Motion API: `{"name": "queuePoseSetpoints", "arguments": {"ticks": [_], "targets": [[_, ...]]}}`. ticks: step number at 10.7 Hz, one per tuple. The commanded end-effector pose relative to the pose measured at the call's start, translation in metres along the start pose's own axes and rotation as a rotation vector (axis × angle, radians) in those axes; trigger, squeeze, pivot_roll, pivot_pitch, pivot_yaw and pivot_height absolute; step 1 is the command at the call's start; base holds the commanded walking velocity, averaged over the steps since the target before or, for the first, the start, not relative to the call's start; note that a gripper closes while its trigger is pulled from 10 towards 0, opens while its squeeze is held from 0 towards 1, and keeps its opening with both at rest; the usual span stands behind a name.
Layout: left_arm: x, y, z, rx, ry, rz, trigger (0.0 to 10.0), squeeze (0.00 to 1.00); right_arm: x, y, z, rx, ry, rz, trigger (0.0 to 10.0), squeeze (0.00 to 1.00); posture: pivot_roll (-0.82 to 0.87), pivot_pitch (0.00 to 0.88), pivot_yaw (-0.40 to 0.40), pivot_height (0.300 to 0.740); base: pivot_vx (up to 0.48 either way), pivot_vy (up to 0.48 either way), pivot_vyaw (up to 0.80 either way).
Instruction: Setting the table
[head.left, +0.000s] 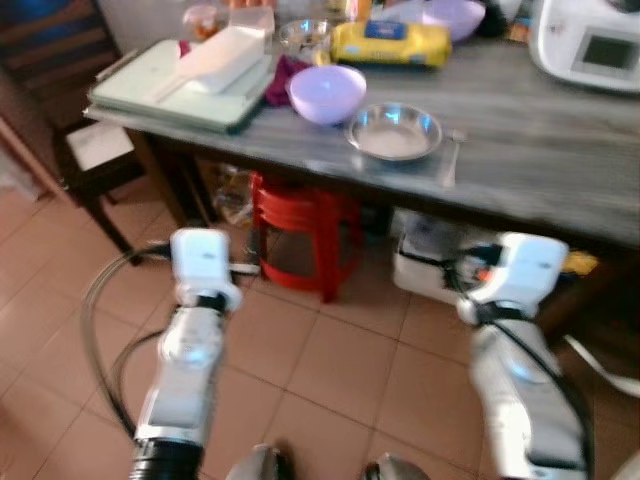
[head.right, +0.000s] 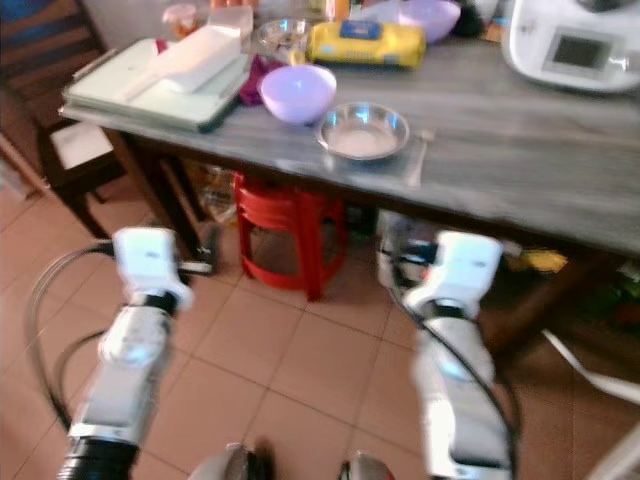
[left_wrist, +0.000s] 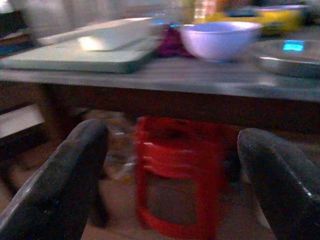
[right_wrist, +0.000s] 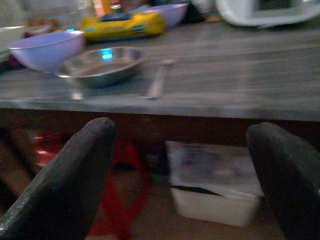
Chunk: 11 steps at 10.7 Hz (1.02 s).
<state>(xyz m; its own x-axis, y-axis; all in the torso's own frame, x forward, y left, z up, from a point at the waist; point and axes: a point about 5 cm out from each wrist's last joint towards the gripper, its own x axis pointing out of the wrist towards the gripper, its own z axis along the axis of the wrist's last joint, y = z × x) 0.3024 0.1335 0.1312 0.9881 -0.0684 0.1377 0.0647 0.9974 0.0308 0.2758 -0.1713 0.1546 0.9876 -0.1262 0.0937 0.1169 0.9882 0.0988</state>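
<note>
A steel plate (head.left: 394, 131) sits near the front edge of the grey table (head.left: 540, 150), with a spoon (head.left: 451, 158) just to its right and a lilac bowl (head.left: 326, 92) behind it to the left. A second lilac bowl (head.left: 452, 16) stands at the back. Both arms are held in front of the table, slightly above the height of its top. My left gripper (left_wrist: 170, 175) is open and holds nothing, facing the table. My right gripper (right_wrist: 182, 175) is also open and empty, facing the table near the plate (right_wrist: 100, 64) and spoon (right_wrist: 159, 80).
A pale green tray (head.left: 170, 85) with a white box lies at the table's left end. A yellow packet (head.left: 390, 42) and a white appliance (head.left: 590, 45) stand at the back. Under the table are a red stool (head.left: 300, 240) and a white box (head.left: 435, 265). A dark chair (head.left: 70, 120) stands left.
</note>
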Motion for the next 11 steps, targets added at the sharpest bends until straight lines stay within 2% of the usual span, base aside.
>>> {"name": "queuePoseSetpoints", "arguments": {"ticks": [1,5,6,11], "targets": [[-0.001,0.008,-0.001,0.013,0.011,0.015,10.0,0.0,-0.001,0.005,0.001,0.018,0.001,0.005,10.0,0.0,-0.18,0.157,0.037,0.74,-0.281,0.0,0.0],[-0.001,0.006,-0.001,0.011,0.012,-0.008,10.0,0.0,-0.001,0.008,-0.002,0.024,0.017,0.003,10.0,0.0,-0.17,0.162,0.045,0.74,-0.277,0.0,-0.68],[-0.001,0.005,-0.001,0.007,0.008,-0.019,10.0,0.0,-0.001,0.008,-0.002,0.022,0.014,0.003,10.0,0.0,-0.18,0.161,0.045,0.74,0.0,0.0,-0.64],[-0.002,-0.007,0.005,-0.048,-0.031,-0.142,10.0,0.0,-0.002,0.006,-0.003,0.005,0.017,0.002,10.0,0.0,-0.18,0.165,0.046,0.74,0.0,0.0,0.0]]}}
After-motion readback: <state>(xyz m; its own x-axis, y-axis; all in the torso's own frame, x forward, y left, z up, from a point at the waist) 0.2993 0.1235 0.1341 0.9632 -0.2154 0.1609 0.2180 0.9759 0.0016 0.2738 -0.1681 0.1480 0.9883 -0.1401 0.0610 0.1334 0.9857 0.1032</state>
